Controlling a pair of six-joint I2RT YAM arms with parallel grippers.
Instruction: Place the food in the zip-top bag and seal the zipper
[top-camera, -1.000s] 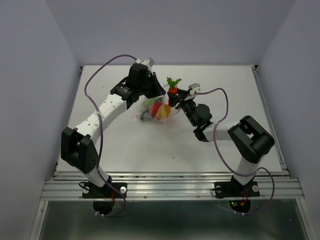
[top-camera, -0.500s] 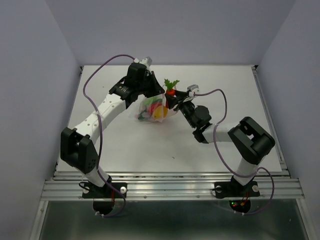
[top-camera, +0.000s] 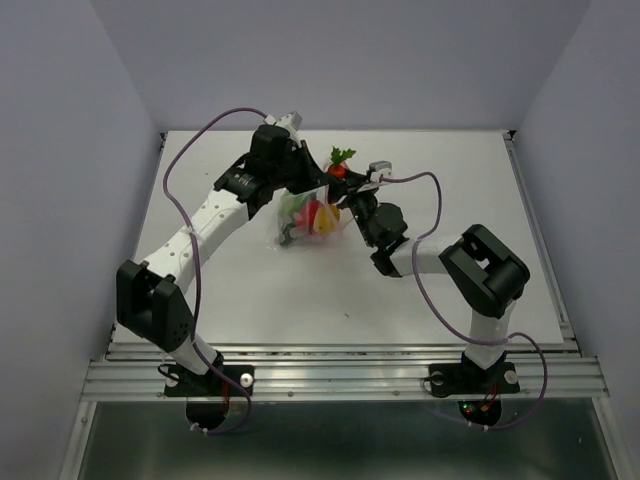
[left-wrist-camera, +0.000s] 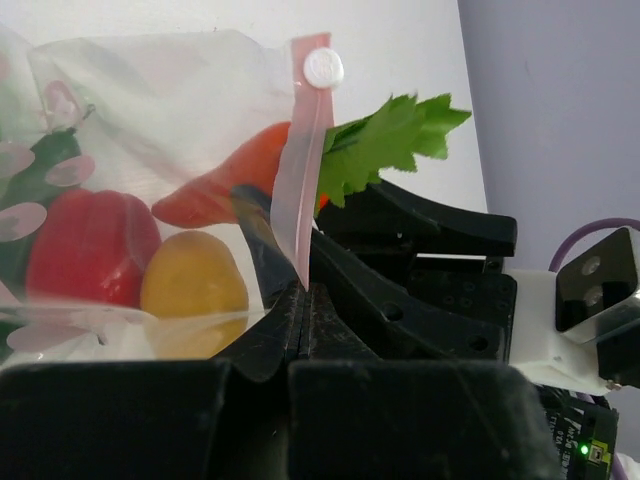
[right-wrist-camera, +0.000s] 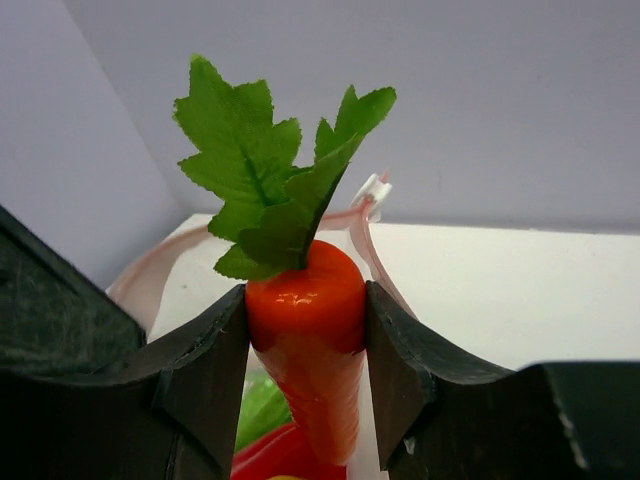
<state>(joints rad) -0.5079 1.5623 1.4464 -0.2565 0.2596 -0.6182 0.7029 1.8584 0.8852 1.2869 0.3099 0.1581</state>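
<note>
Left end effector (left-wrist-camera: 305, 305) has its fingers pressed together on the zip-top bag (left-wrist-camera: 150, 90), pinching it right where the pink zipper (left-wrist-camera: 305, 150) runs down into them, so the mouth is held up off the white surface (top-camera: 230, 290). Inside the bag: red bell pepper (left-wrist-camera: 90, 245), yellow-orange piece (left-wrist-camera: 195, 285) just beside it, and the dark green cucumber (left-wrist-camera: 35, 175) further back. A bit of the light green pod (right-wrist-camera: 262, 410) shows too. Right end effector (right-wrist-camera: 306, 350) is clamped on the carrot (right-wrist-camera: 305, 310), gripping the orange body from both sides. The carrot's tip pokes down into the bag mouth, and you can see orange through the plastic, while the leafy green top (right-wrist-camera: 275, 180) sticks out past the zipper.
</note>
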